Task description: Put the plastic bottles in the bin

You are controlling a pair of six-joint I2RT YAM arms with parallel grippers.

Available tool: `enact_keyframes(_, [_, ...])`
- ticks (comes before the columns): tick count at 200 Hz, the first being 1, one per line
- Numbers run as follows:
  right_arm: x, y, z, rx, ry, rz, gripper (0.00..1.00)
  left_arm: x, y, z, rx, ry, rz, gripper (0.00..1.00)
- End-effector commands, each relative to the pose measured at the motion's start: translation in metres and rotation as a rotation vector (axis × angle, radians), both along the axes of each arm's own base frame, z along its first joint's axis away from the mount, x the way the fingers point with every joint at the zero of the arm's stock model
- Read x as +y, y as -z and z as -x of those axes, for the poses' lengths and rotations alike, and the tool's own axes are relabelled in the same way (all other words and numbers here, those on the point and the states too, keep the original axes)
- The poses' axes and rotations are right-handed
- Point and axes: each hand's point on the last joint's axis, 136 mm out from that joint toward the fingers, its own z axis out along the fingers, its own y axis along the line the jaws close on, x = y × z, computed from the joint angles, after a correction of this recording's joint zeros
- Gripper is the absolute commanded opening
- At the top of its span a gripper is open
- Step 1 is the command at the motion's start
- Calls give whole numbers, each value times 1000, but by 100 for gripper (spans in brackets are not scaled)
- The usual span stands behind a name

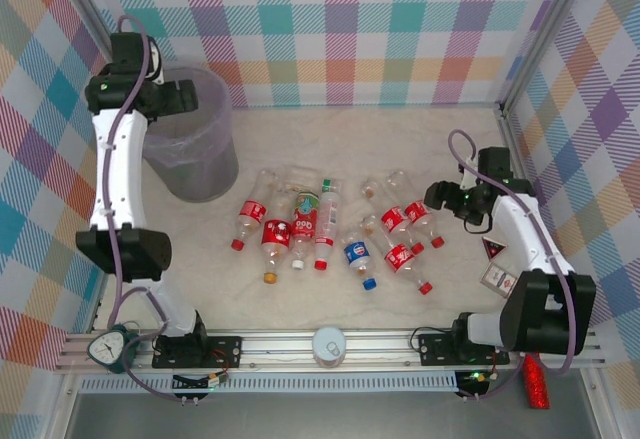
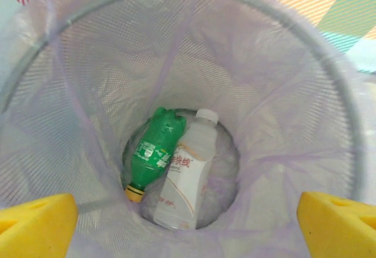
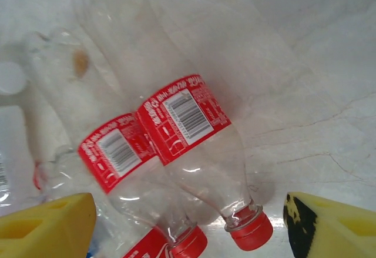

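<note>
The bin [image 1: 205, 159], a grey mesh wastebasket with a purplish liner, stands at the back left. My left gripper [image 1: 178, 97] hovers over its mouth. In the left wrist view that gripper [image 2: 188, 228] is open and empty, its yellow fingertips [image 2: 35, 223] far apart. On the bin's [image 2: 276, 81] bottom lie a green bottle [image 2: 155, 149] and a white-labelled bottle [image 2: 185, 176]. Several plastic bottles [image 1: 300, 229] lie mid-table, one blue-labelled [image 1: 358, 255]. My right gripper [image 1: 440, 199] is low over the right-hand ones. It [image 3: 188, 228] is open, its fingers either side of two red-labelled bottles [image 3: 182, 117] without touching.
Two small cards [image 1: 497, 277] lie on the table by the right arm. A round white object [image 1: 328, 344] sits on the front rail, a dial [image 1: 110, 347] at the front left, a red item [image 1: 536, 379] at the front right. Checked walls close in three sides.
</note>
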Motion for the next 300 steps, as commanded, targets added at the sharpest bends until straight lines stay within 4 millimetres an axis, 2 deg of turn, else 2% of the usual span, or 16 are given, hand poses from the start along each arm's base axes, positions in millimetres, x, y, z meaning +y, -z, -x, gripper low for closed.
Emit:
enact_keyframes(1, [5, 18, 1, 42, -13, 19, 79, -23, -12, 17, -50, 33, 73, 96])
enact_keyframes(16, [8, 23, -1, 30, -23, 5, 78, -43, -14, 28, -84, 64, 95, 95])
enact_keyframes(25, [8, 25, -1, 31, -18, 4, 77, -58, -4, 35, -84, 83, 120, 93])
enact_keyframes(53, [8, 32, -2, 48, -21, 7, 73, -115, 7, 59, -110, 179, 176, 91])
enact_keyframes(90, [11, 34, -4, 57, -26, 15, 70, -192, 34, 89, -90, 298, 260, 90])
enact_keyframes(122, [11, 38, -8, 72, -24, 22, 67, -263, 89, 109, -50, 359, 455, 90])
enact_keyframes(144, [12, 41, -9, 94, -31, 25, 66, -300, 129, 111, 25, 393, 516, 89])
enact_keyframes(165, [17, 43, -9, 102, -45, 27, 66, -320, 154, 111, 79, 411, 506, 89])
enact_keyframes(205, [25, 53, -9, 129, -54, 41, 67, -350, 180, 106, 107, 433, 624, 89])
enact_keyframes(251, [26, 72, -10, 174, -39, 59, 74, -360, 205, 104, 136, 430, 627, 89])
enact_keyframes(300, [27, 90, -15, 200, -27, 62, 75, -378, 222, 99, 171, 439, 682, 89])
